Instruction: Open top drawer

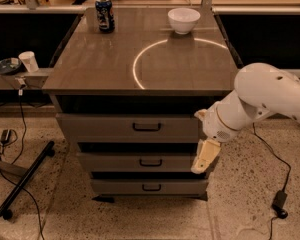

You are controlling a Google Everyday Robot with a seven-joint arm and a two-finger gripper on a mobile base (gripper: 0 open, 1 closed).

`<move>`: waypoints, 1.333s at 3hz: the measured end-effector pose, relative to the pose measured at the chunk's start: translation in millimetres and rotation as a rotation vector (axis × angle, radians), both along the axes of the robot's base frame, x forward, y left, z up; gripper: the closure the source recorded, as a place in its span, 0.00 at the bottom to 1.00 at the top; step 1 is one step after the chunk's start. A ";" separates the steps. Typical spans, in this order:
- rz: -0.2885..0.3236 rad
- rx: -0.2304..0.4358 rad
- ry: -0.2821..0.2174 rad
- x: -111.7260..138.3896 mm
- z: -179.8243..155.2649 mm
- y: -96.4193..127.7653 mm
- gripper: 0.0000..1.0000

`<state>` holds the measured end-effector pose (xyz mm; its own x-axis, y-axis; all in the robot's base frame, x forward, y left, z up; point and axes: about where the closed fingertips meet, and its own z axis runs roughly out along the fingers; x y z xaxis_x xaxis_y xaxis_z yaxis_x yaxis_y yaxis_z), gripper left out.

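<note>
The top drawer (105, 128) is the widest grey front of three under the tabletop, with a small dark bail handle (146, 127) at its centre. It stands slightly out from the cabinet, with a dark gap above it. My gripper (204, 158) hangs at the right end of the drawer stack, its cream-coloured finger pointing down over the right edge of the middle drawer (115, 162). It is about a hand's width right of and below the top drawer's handle and touches no handle. The white arm (262, 99) comes in from the right.
On the grey tabletop (100, 66) stand a blue can (105, 14) at the back left and a white bowl (184, 20) at the back right. A bottom drawer (120, 186) sits lowest. Cables and a black stand leg (25, 179) lie on the floor at left; a cable (270, 154) runs at right.
</note>
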<state>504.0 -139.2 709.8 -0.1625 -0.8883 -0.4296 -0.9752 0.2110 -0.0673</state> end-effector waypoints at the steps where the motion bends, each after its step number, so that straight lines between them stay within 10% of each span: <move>1: 0.000 0.000 0.000 0.0 0.0 0.0 0.00; 2: 0.010 0.073 0.033 -0.8 -1.5 -0.8 0.00; 4: 0.076 0.464 0.108 0.2 4.2 -3.2 0.00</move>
<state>504.2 -142.5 714.0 -0.1699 -0.6183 -0.7674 -0.9853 0.1223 0.1196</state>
